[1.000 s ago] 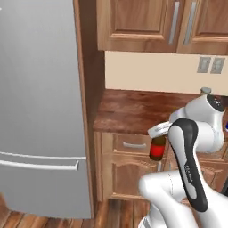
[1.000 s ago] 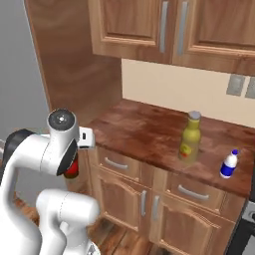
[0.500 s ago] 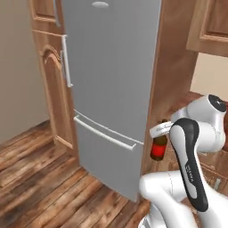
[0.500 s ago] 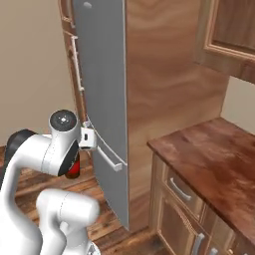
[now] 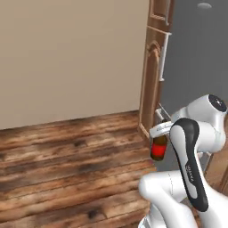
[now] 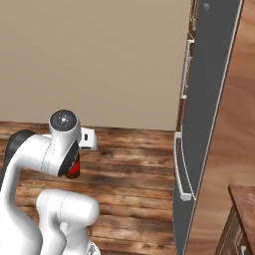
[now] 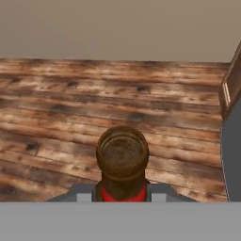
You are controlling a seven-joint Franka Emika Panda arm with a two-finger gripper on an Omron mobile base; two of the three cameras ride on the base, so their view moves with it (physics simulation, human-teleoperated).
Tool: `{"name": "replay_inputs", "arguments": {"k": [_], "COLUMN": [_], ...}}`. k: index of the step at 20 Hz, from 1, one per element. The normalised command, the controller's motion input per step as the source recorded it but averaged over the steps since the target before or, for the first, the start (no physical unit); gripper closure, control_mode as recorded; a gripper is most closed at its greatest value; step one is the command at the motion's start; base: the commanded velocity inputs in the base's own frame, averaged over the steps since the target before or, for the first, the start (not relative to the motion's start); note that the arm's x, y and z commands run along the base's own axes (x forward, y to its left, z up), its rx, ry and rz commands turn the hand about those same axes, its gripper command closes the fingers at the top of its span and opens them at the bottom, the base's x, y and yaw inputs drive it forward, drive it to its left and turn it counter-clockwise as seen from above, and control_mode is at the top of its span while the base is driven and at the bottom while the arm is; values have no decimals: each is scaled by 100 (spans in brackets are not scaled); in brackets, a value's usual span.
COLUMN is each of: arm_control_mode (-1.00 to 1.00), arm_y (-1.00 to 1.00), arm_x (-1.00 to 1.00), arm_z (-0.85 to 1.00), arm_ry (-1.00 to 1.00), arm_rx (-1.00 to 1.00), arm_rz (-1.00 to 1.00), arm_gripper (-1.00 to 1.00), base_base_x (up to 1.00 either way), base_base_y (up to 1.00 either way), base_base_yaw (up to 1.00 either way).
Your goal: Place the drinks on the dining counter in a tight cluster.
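One of the drinks, a small dark brown bottle with a red label, hangs upright in the air close to the arm's body. My gripper is shut on its upper part. From the right side a red patch of the bottle peeks out behind the arm. In the hand view I look down on the bottle's round brown top, with my gripper clamped on either side of the red label. The dining counter is out of view.
A beige wall stands ahead above a wood plank floor. A grey fridge with a tall wood cabinet panel beside it rises on the right. A corner of a wood worktop shows at the far right.
The whole picture has swept sideways, so the base has turned: worktop and cabinets left the view, the fridge slid right, wall and floor came in. The bottle stays gripped.
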Motion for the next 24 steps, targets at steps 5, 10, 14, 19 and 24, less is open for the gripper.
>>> {"name": "replay_inputs", "arguments": {"k": [5, 10, 14, 19, 24], "arm_control_mode": [100, 100, 100, 100, 100], "arm_y": [0, 0, 0, 0, 0], "arm_x": [0, 0, 0, 0, 0], "arm_z": [0, 0, 0, 0, 0], "arm_ry": [0, 0, 0, 0, 0], "arm_rx": [0, 0, 0, 0, 0], "arm_rz": [0, 0, 0, 0, 0], "arm_gripper": [100, 100, 100, 100, 100], "base_base_x": [-6, -1, 0, 0, 2], "base_base_y": [0, 0, 0, 0, 0], "base_base_yaw": [95, 99, 100, 100, 97]}}
